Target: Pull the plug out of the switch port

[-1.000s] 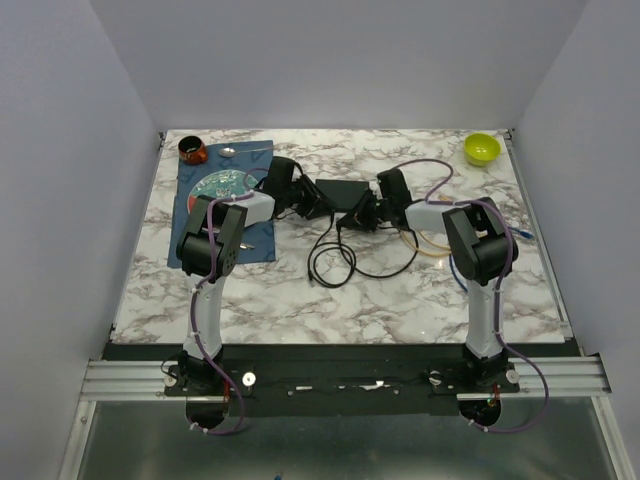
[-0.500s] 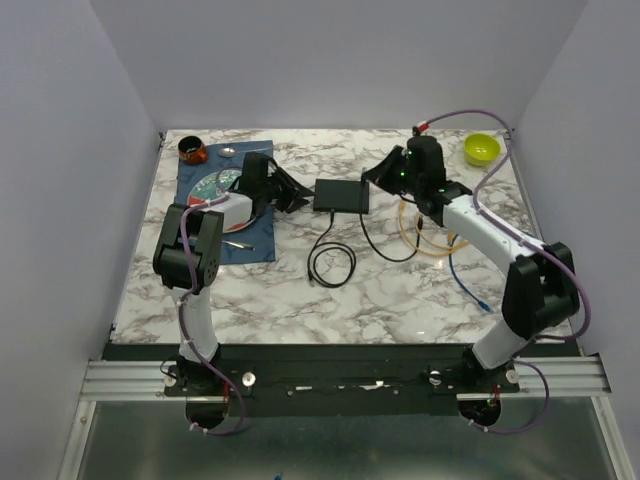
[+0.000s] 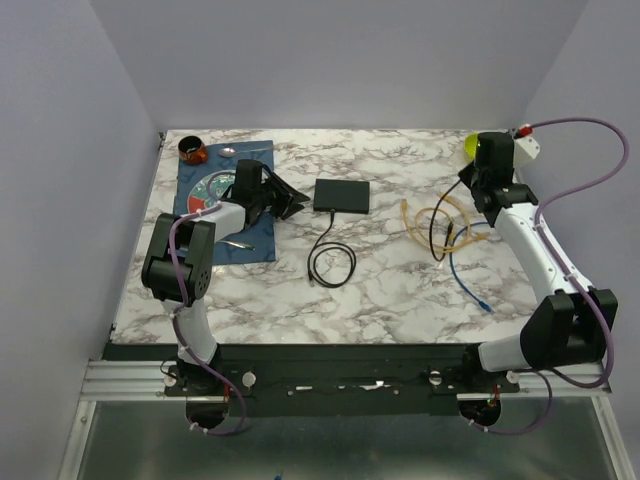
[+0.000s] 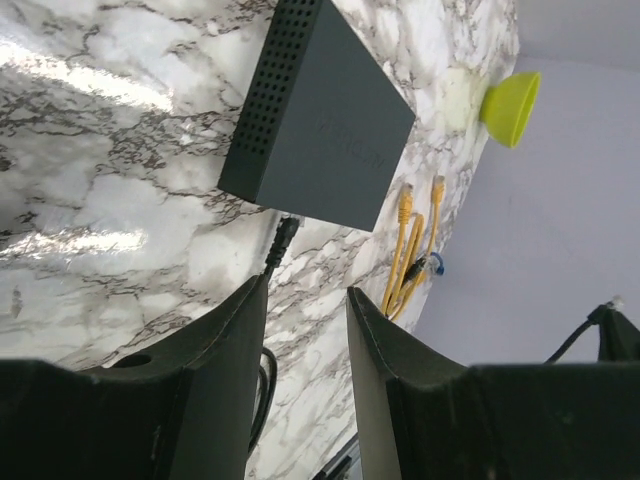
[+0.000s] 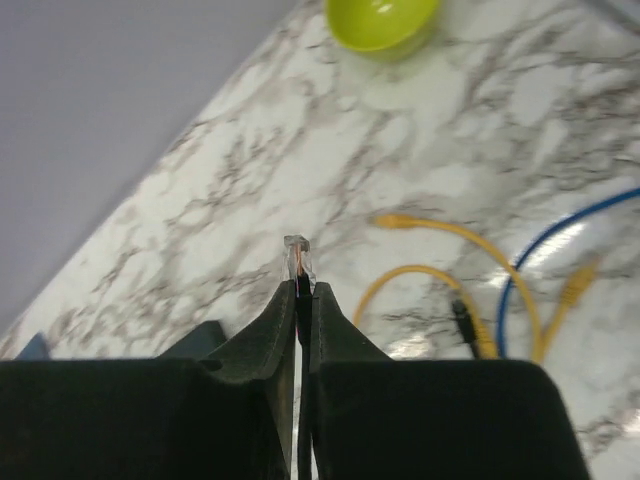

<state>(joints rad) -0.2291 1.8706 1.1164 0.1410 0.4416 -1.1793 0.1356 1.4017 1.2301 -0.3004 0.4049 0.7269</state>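
Note:
The switch (image 3: 341,195) is a flat black box lying in the middle of the marble table; it also shows in the left wrist view (image 4: 320,120). One black cable (image 3: 330,262) stays plugged into its near edge, with its plug (image 4: 283,235) seen by the left wrist. My left gripper (image 3: 287,201) (image 4: 305,290) is open and empty, just left of the switch. My right gripper (image 3: 477,184) (image 5: 300,285) is far right of the switch, raised near the green bowl. It is shut on a clear plug (image 5: 298,255), whose black cable (image 3: 433,222) hangs down to the table.
A green bowl (image 3: 481,148) (image 5: 385,20) sits at the back right. Loose yellow cables (image 3: 420,220) (image 5: 440,275) and a blue cable (image 3: 465,280) lie right of centre. A blue mat (image 3: 230,245) with a plate (image 3: 212,186), a brown cup (image 3: 193,151) and a spoon (image 3: 230,151) lies at the left.
My right arm has swung from the switch to the far right, carrying the plug and its black cable away from it. My left gripper has drawn back left off the switch.

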